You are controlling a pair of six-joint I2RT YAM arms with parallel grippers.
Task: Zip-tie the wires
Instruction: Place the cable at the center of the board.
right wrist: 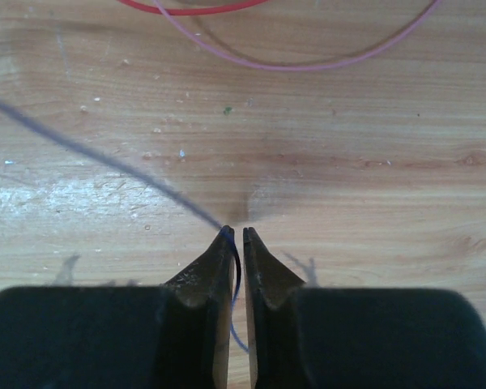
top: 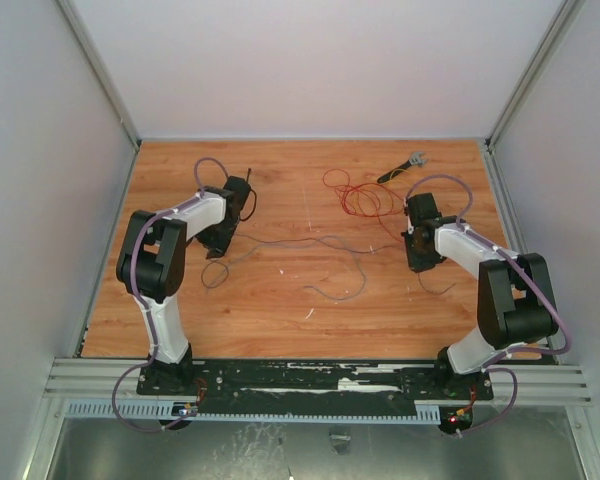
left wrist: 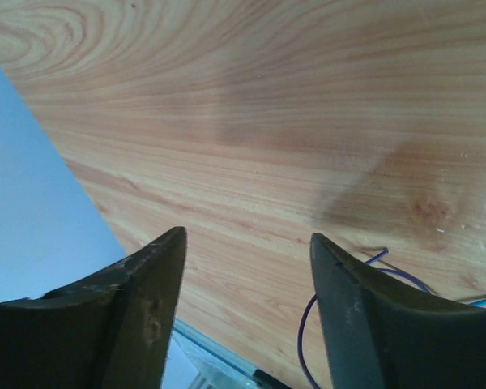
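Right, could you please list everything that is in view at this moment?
wires: one loose tangle, red loops at the back right, grey and dark strands trailing across the table's centre
tool: one, black with a grey head, back right, beyond the red loops
table: one, wood grain, enclosed by pale walls
zip tie: not made out in any view
left gripper: one, black, open, nothing between its fingers, back left
right gripper: one, black, shut on a thin dark strand of the wires, right side
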